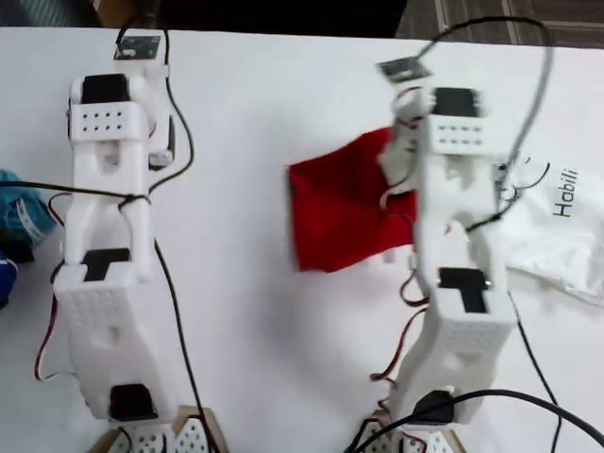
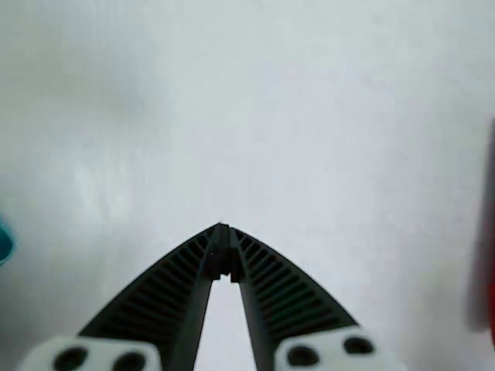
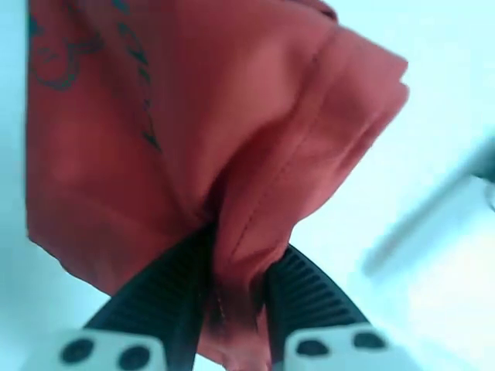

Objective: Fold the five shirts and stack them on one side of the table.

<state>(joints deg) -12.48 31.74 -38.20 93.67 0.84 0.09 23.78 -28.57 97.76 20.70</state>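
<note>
Fabric of the red shirt (image 3: 193,116) sits pinched in my right gripper (image 3: 241,246). The rest trails out ahead of its tips and sideways toward my left gripper (image 2: 223,232), pressed closed on nothing over bare table (image 2: 232,93), well apart.

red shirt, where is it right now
In the high view the red shirt is mid-table, pinched by the right gripper, left of the white garment.

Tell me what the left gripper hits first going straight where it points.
Probably just the bare table; the left gripper aims at it, the red shirt lying off to the side.
</note>
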